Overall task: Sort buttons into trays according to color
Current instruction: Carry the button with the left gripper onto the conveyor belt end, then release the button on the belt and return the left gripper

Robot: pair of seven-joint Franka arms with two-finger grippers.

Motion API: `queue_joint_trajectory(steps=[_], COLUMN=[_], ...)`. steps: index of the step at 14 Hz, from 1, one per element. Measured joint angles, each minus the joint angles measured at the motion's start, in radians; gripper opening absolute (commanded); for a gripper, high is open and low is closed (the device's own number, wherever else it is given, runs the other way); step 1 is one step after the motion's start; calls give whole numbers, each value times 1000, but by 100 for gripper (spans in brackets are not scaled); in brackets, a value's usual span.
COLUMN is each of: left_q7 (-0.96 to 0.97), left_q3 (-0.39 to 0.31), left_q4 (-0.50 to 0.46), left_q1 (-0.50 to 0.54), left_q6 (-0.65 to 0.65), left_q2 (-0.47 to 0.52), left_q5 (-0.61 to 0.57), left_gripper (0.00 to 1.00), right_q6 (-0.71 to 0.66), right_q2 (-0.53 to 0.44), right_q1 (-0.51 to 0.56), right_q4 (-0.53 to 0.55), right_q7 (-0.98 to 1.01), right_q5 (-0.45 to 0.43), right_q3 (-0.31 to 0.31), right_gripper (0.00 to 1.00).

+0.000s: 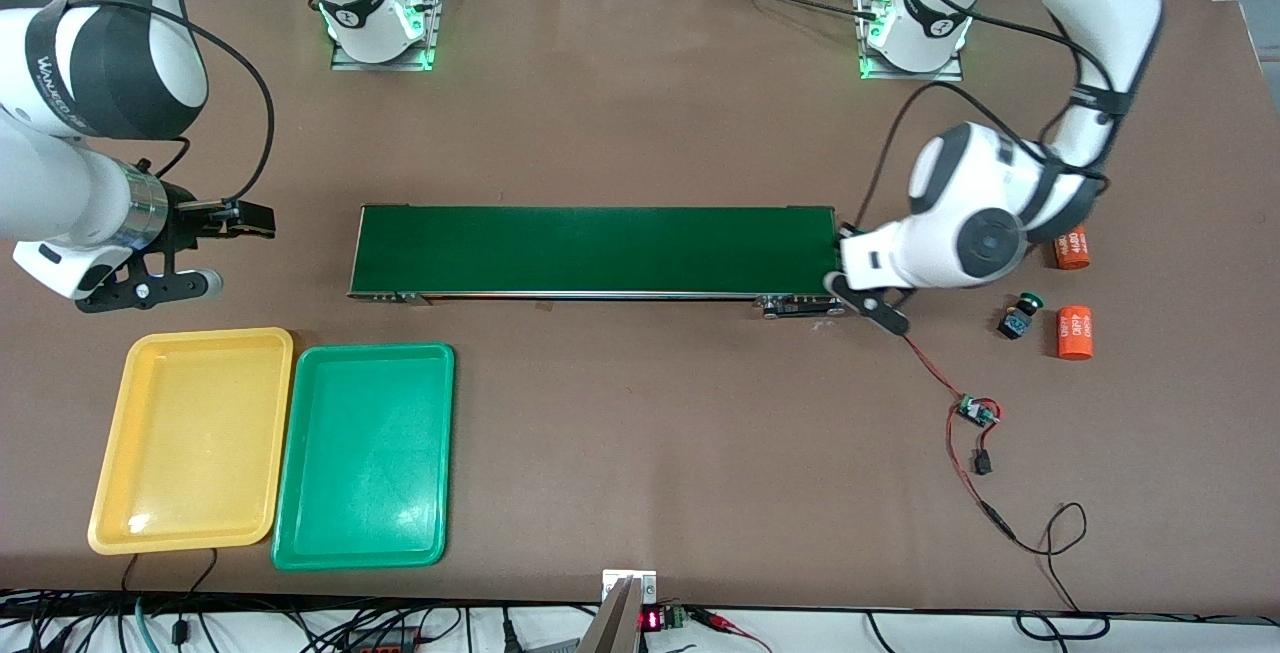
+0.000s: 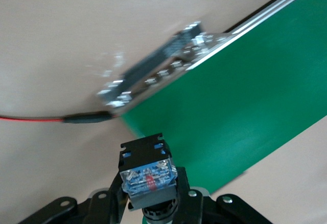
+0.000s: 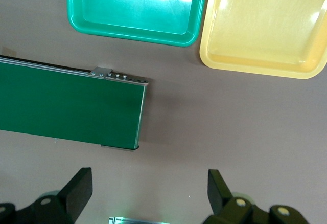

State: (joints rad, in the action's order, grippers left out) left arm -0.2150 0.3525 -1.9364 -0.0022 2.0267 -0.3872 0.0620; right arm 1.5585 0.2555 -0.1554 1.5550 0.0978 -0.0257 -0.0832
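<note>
My left gripper (image 2: 149, 184) is shut on a button (image 2: 147, 172). I see its black body and clear-blue contact block, but its cap is hidden between the fingers. In the front view the left gripper (image 1: 846, 279) hangs just off the left arm's end of the conveyor, and the hand hides the held button. A green-capped button (image 1: 1020, 315) lies on the table beside it. The yellow tray (image 1: 195, 438) and green tray (image 1: 365, 453) lie side by side with nothing in them, also seen as the green tray (image 3: 135, 9) and yellow tray (image 3: 265, 24). My right gripper (image 1: 225, 251) (image 3: 149, 191) waits open above the table off the conveyor's other end.
The long dark green conveyor belt (image 1: 595, 248) (image 2: 245, 96) (image 3: 66, 106) crosses the table's middle. Two orange cylinders (image 1: 1072, 248) (image 1: 1076, 333) lie near the loose button. A red wire (image 1: 935, 368) (image 2: 30, 119) runs from the conveyor to a small circuit board (image 1: 975, 411).
</note>
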Motion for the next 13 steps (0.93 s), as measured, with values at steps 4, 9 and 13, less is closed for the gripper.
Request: queue_joint_trajectory(steps=[4, 9, 13], left_q7=[155, 294, 301], left_q3=[59, 89, 92], left_q4=[-96, -160, -147], left_q1=[-8, -9, -7], left_q6=[140, 242, 266], left_q2=[2, 13, 30], left_q5=[0, 1, 1], left_gripper=[0, 100, 100], right_q6=[2, 5, 7], right_q2=[0, 0, 0], right_q1=[-15, -17, -19], right_q4=[-3, -9, -10], right_q7=[0, 0, 0], right_q5=[0, 0, 0], right_q3=[0, 0, 0], right_gripper=[100, 100, 100])
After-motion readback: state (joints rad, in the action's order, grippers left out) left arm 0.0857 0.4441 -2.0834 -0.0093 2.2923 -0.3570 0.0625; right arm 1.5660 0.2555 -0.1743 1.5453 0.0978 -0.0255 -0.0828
